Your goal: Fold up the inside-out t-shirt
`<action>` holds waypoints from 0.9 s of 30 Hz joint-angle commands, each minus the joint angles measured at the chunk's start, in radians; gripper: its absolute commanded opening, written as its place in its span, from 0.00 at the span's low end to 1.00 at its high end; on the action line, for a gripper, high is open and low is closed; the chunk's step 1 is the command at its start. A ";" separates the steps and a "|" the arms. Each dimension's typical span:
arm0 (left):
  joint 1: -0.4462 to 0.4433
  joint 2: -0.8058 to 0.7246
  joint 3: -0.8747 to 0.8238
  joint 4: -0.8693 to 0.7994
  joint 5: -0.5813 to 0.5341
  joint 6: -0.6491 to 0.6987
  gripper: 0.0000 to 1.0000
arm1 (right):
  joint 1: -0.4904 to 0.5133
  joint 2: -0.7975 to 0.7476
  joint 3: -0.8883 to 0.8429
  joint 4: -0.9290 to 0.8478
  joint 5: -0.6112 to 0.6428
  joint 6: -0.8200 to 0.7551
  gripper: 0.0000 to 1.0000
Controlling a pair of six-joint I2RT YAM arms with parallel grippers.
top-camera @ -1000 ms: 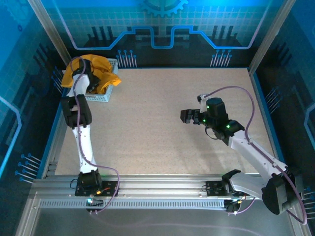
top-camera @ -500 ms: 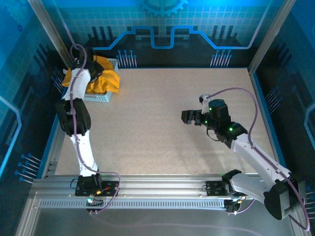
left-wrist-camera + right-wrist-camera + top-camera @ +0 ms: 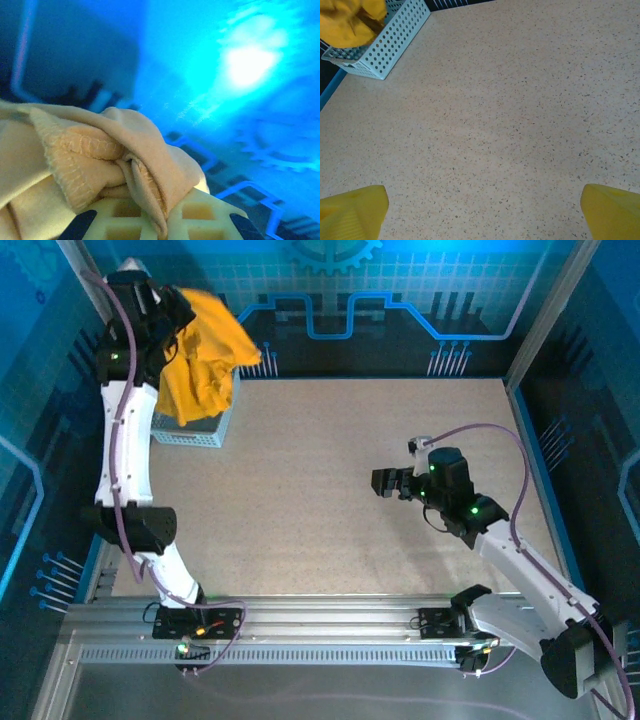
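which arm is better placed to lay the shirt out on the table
Left: the left gripper is shut on the t-shirt, held above the basket. The right gripper is open over the table, apart from the cloth.

The tabletop (image 3: pixel 330 480) is a flat, rectangular surface with a beige, finely speckled finish. In the top external view, a blue strip borders its left and right edges. An aluminium rail (image 3: pixel 330 615) runs along the near edge and a dark wall panel closes the far edge.

One item rests directly on the surface: a basket (image 3: pixel 195 430) of light blue perforated plastic. It stands upright on its base in the far-left corner, close to the left border strip and the far panel.

In the right wrist view, the tabletop (image 3: pixel 510 125) shows the same speckled finish. There the basket (image 3: pixel 385 47) presents rows of round holes in its side walls.
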State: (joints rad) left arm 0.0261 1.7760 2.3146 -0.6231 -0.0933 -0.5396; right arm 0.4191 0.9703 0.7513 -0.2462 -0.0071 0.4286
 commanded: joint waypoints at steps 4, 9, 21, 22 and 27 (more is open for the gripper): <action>-0.198 -0.156 0.069 0.036 0.070 0.123 0.00 | 0.007 -0.031 0.005 -0.044 0.015 -0.005 1.00; -0.373 -0.230 -0.103 0.049 0.085 0.140 0.00 | 0.006 -0.041 0.041 -0.087 0.042 -0.019 1.00; -0.599 -0.063 -0.683 0.151 0.079 -0.038 0.16 | 0.006 -0.032 0.042 -0.105 0.016 -0.023 1.00; -0.596 -0.026 -0.675 0.111 0.072 -0.047 0.19 | 0.006 -0.030 0.041 -0.107 0.016 -0.022 1.00; -0.534 0.111 -0.586 -0.120 0.073 -0.024 0.47 | 0.006 0.007 0.053 -0.122 0.025 -0.027 1.00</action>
State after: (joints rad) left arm -0.5465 1.9079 1.6661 -0.6258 -0.0177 -0.5507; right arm 0.4187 0.9565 0.7773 -0.3416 0.0185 0.4168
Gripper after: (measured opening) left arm 0.459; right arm 0.998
